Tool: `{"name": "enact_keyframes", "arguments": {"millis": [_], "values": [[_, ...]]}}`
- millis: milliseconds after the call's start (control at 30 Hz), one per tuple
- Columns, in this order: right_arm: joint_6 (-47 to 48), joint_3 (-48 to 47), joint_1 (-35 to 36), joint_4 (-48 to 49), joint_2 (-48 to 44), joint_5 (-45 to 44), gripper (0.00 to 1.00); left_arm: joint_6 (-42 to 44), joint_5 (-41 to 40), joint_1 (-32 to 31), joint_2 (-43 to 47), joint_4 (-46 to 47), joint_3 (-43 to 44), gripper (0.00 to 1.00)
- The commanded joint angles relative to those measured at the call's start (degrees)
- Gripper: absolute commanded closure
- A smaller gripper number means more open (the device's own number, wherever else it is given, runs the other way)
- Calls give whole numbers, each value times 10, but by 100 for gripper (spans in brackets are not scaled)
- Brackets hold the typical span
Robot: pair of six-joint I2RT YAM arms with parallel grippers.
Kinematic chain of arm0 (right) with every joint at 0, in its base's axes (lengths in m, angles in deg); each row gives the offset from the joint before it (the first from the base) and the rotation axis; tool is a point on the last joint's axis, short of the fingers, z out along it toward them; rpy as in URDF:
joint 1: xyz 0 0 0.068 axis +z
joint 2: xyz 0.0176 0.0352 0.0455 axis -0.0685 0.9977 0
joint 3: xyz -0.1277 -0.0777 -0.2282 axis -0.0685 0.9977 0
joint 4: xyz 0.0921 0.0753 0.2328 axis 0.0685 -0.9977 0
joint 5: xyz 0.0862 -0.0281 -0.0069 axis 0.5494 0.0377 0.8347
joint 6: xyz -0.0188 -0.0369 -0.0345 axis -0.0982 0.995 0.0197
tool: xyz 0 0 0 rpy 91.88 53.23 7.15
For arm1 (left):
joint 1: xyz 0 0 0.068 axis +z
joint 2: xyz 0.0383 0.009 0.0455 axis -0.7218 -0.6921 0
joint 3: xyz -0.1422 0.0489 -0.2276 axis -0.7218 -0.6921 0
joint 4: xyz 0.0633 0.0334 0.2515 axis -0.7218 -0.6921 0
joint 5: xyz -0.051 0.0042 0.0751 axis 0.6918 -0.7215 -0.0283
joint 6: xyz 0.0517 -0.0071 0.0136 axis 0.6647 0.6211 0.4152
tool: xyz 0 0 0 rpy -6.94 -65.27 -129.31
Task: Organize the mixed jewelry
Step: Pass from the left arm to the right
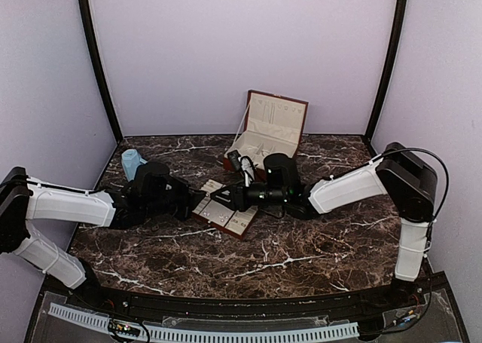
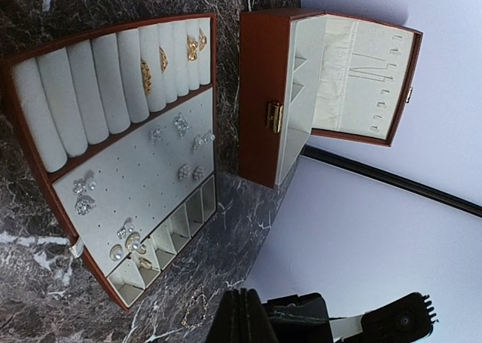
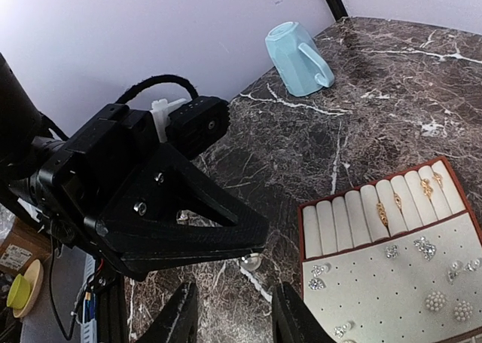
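While most of the jewelry (image 2: 181, 124) lies in the tray (image 2: 143, 181) on the tabletop (image 3: 301, 147), the left hand (image 3: 260, 234) reaches in well above the table just beside it, clenched, a pearl (image 3: 251, 262) at its tip, and the right hand (image 3: 237, 316) faces it, fingers apart, empty.

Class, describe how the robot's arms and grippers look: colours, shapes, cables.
Both the left arm and right arm have white shells with black joints. The left gripper is black with wedge-shaped fingers. A thin black cable loops by the right arm's elbow.
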Motion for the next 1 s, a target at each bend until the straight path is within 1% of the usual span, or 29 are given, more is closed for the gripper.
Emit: {"name": "enact_keyframes", "arguments": {"millis": [0,167,367,967], "values": [[7,-29,4,12,21,34,66,-5,5,-3,15,16,-10,100],[9,-46,4,8,39,45,70,-4,9,-3,15,20,-8,100],[5,-63,4,9,54,54,72,-7,13,-3,14,26,-10,100],[23,-91,1,-6,73,55,73,-4,24,-4,6,35,-5,100]]}}
